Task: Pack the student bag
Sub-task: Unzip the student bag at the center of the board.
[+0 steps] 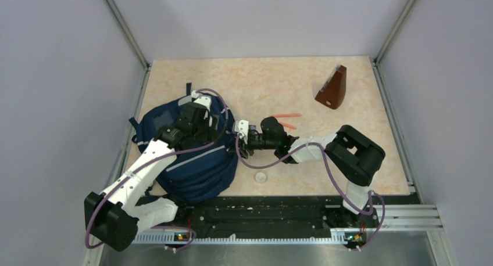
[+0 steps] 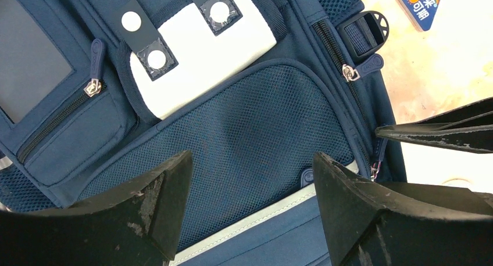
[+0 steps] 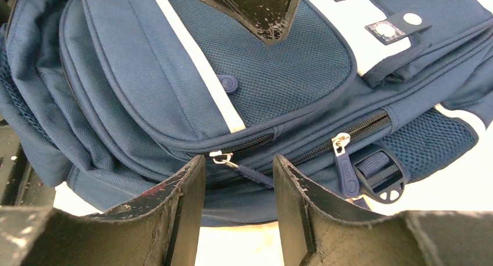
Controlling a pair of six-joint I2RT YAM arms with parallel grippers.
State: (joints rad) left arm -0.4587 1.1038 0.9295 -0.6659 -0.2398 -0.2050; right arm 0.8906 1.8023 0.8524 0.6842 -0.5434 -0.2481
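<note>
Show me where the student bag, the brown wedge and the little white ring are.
student bag (image 1: 197,174): top view, on its navy front panel below the pale stripe.
brown wedge (image 1: 332,89): top view, on its sloping face.
white ring (image 1: 257,177): top view, on its left rim.

The left arm (image 1: 145,164) rises from the lower left of the frame toward centre left. The left gripper (image 2: 250,161) points down, its jaws spread wide. The right arm (image 1: 354,153) folds at its elbow on the right and stretches leftward, and the right gripper (image 3: 238,161) holds its jaws a narrow gap apart.
</note>
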